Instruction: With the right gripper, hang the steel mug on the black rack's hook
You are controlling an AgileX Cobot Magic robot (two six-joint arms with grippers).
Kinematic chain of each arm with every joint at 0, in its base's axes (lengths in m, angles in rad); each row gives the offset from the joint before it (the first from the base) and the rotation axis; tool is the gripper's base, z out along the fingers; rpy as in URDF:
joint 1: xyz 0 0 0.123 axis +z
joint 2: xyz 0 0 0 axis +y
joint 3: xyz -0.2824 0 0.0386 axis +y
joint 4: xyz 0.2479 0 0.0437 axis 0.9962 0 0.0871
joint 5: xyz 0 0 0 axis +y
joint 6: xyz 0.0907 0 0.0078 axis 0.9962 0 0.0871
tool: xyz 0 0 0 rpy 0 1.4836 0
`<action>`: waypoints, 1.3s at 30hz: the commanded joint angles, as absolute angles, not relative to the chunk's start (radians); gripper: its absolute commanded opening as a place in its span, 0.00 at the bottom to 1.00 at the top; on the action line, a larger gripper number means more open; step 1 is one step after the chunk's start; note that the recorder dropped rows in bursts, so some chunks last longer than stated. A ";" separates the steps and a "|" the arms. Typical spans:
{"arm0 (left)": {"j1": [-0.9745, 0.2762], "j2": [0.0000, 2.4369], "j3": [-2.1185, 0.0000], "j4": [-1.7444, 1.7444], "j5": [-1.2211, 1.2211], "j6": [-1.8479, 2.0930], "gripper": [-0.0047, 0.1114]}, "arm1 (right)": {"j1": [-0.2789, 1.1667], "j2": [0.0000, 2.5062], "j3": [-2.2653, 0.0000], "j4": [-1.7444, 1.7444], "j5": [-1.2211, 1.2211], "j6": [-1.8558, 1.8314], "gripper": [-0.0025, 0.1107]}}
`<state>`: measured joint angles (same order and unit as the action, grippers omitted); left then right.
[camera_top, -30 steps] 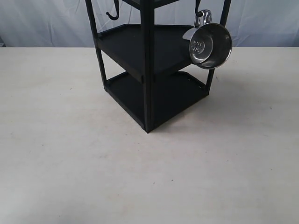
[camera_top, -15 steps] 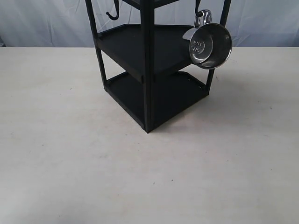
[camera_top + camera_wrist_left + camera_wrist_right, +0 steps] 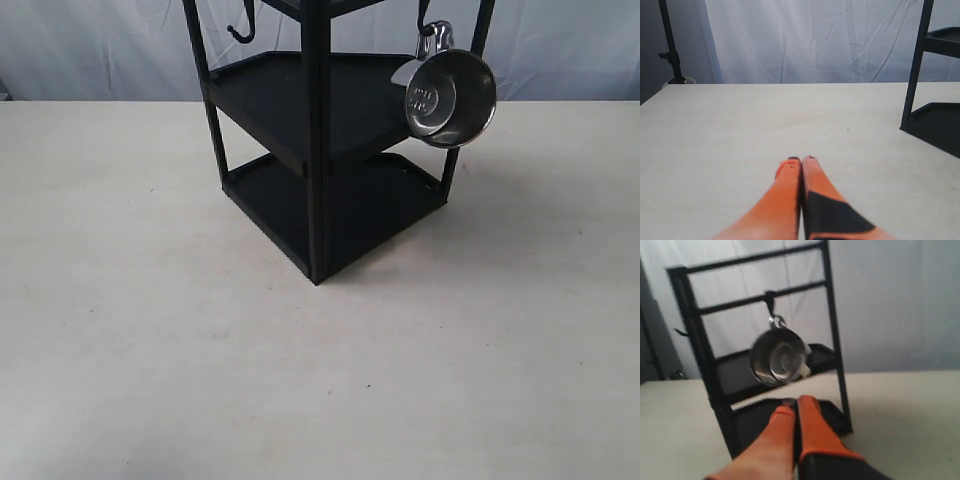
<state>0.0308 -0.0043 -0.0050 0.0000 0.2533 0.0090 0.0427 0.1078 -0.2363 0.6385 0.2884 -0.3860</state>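
The steel mug (image 3: pixel 450 97) hangs by its looped handle from a hook (image 3: pixel 424 22) under the upper tier of the black rack (image 3: pixel 317 150), on the rack's right side, its shiny open mouth tilted outward. In the right wrist view the steel mug (image 3: pixel 778 358) dangles from the hook (image 3: pixel 770 300) well beyond my right gripper (image 3: pixel 797 402), whose orange fingers are pressed together and hold nothing. My left gripper (image 3: pixel 801 161) is shut too, empty, low over the bare table. Neither gripper appears in the exterior view.
A second, empty hook (image 3: pixel 240 30) hangs on the rack's left side. The rack stands at the back middle of the pale table (image 3: pixel 200 350). A white curtain (image 3: pixel 815 40) hangs behind, and a dark stand (image 3: pixel 671 45) rises at the table's far corner.
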 commanded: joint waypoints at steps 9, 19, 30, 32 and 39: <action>0.026 0.000 0.000 0.000 0.240 0.007 0.04 | 0.030 0.000 -0.039 -0.013 0.321 0.212 0.01; 0.026 0.000 0.000 0.000 0.240 0.007 0.04 | 0.030 0.000 0.000 -0.120 0.188 0.288 0.01; 0.026 0.000 0.000 0.000 0.240 0.007 0.04 | 0.030 0.000 0.000 -0.102 0.184 0.288 0.01; 0.026 0.000 0.000 0.000 0.240 0.007 0.04 | 0.030 0.000 0.000 -0.102 0.184 0.288 0.01; 0.026 0.000 0.000 0.000 0.240 0.007 0.04 | 0.030 0.000 0.000 -0.100 0.186 0.288 0.01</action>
